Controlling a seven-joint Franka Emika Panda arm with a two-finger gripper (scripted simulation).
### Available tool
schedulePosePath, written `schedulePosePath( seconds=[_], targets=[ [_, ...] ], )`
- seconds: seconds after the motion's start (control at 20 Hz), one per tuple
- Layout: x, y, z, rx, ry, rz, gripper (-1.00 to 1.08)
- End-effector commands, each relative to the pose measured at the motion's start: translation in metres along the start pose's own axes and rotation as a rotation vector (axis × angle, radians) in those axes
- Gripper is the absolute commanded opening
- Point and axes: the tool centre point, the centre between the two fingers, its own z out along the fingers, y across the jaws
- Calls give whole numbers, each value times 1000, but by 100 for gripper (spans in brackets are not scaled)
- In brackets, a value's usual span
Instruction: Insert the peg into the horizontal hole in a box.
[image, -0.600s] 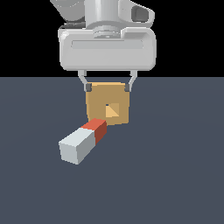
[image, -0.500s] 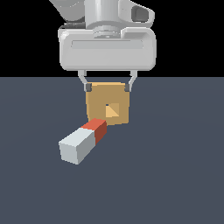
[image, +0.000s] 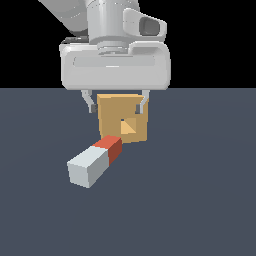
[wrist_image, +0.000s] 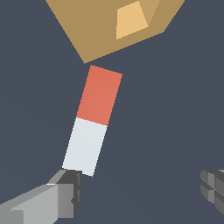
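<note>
Square-section grey-and-red peg (image: 95, 162) before blocky tan box (image: 122, 122), pincer (image: 116, 106) spread

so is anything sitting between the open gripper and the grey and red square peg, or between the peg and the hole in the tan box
Nothing visible blocks either path. The wrist view shows only bare dark floor between the open gripper and the grey and red square peg. The peg's red end lies just short of the tan box, off to one side of its square hole.

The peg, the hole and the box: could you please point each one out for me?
peg (wrist_image: 92, 120): wrist view, where red meets white.
hole (image: 129, 126): exterior view, inside the opening.
box (image: 111, 117): exterior view, front face beside the hole.
</note>
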Motion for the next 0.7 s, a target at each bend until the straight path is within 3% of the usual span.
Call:
schedulePosePath(
  seconds=[0.0, 0.65],
  targets=[
    [-4, -8, 10, 1, 4, 37, 100],
    [-18, -60, 72, 3, 27, 260, 100]
  ],
)
